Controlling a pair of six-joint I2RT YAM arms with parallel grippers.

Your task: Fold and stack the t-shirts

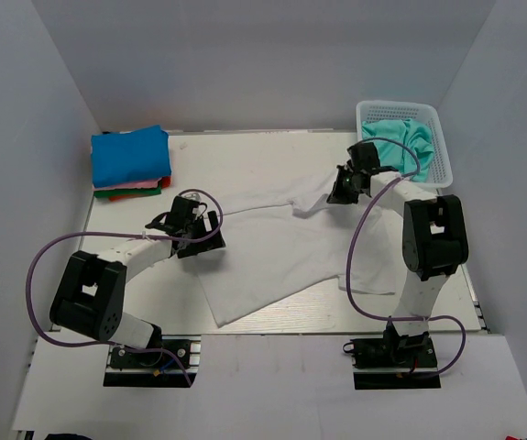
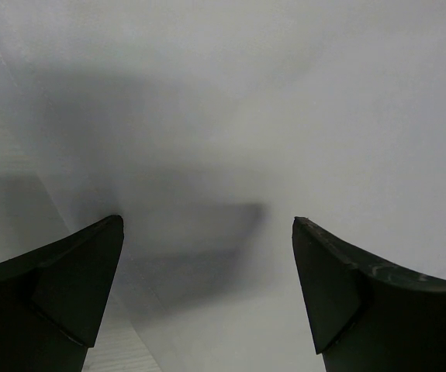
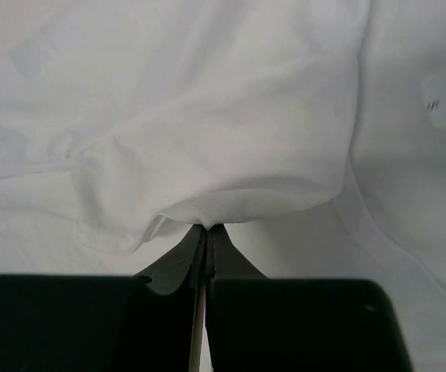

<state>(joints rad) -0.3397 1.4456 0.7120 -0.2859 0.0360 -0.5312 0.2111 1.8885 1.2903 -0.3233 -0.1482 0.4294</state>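
White t-shirt point(image 1: 272, 261): spread across the middle of the surface; I judge I'm gripping it for the fold
Right pincer point(image 1: 344, 189): clenched on its far-right edge
Left pincer point(image 1: 188, 225): released, jaws wide over its left edge; I should keep it open next, while the right draws the cloth to the back and lets go

A white plastic lattice basket point(image 1: 443, 147) stands at the far right corner of the white table point(image 1: 263, 151), just beside the pale back wall point(image 1: 263, 64). Matching plain side walls point(image 1: 25, 165) close the table in on the left and on the right.
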